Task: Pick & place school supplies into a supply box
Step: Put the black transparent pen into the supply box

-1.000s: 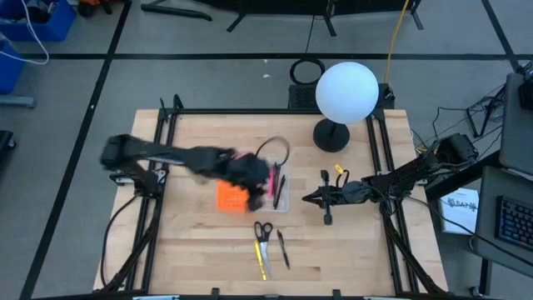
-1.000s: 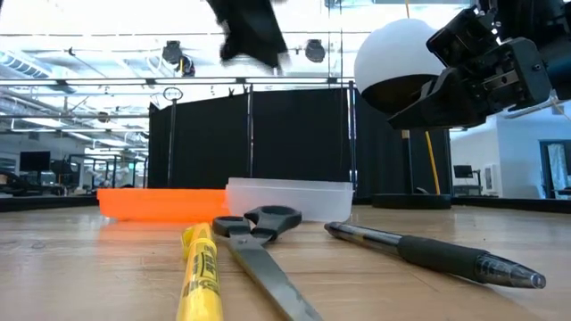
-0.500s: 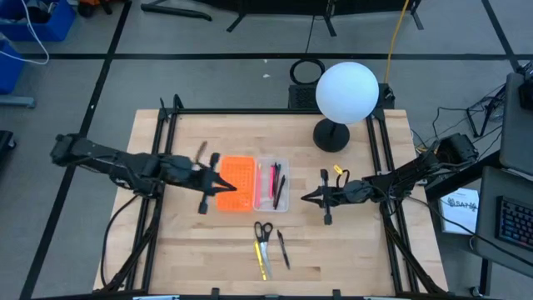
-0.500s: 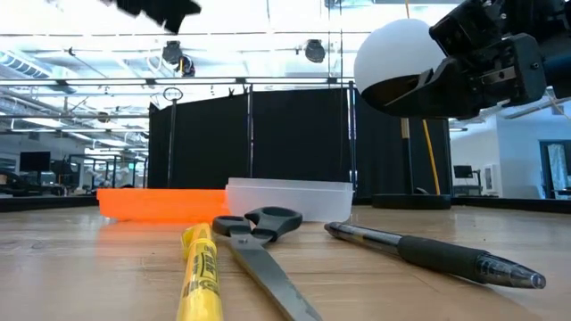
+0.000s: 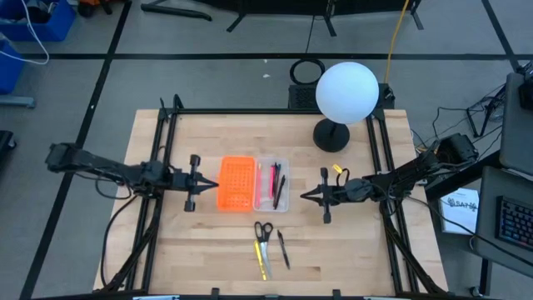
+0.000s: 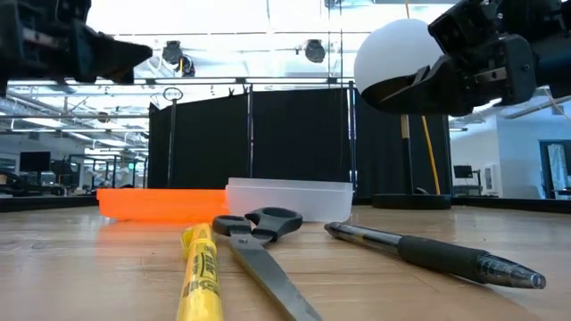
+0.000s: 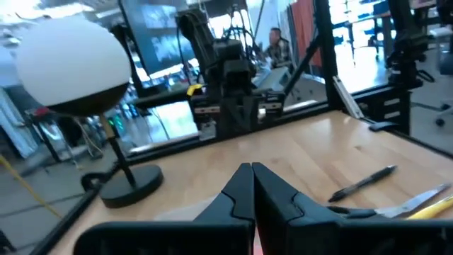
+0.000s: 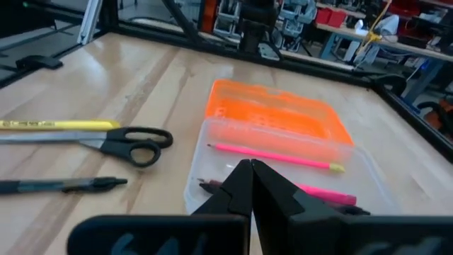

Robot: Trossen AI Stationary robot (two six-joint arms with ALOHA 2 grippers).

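Observation:
The supply box (image 5: 272, 184), a clear shallow tray, rests flat on the table at mid-table and holds a pink pencil (image 8: 272, 157), a second pink one and a black pen. Near the table's front edge lie the scissors (image 5: 263, 231), a yellow marker (image 5: 262, 260) and a black pen (image 5: 283, 248). My left gripper (image 5: 208, 181) hovers level left of the orange perforated piece (image 5: 236, 183), shut and empty. My right gripper (image 5: 304, 197) hovers right of the box, pointing at it, also shut and empty; the right wrist view shows its fingers (image 8: 250, 170) closed together.
A lamp with a white globe (image 5: 347, 92) stands on a black base (image 5: 331, 135) at the table's far right. Black frame rails (image 5: 166, 133) run along the table's left and right sides. Bare wood lies in front of both grippers.
My left gripper has drawn back from above the supply box toward the table's left edge, passing over the orange piece, and has tipped from pointing down to level. The supplies on the table and in the box have not moved.

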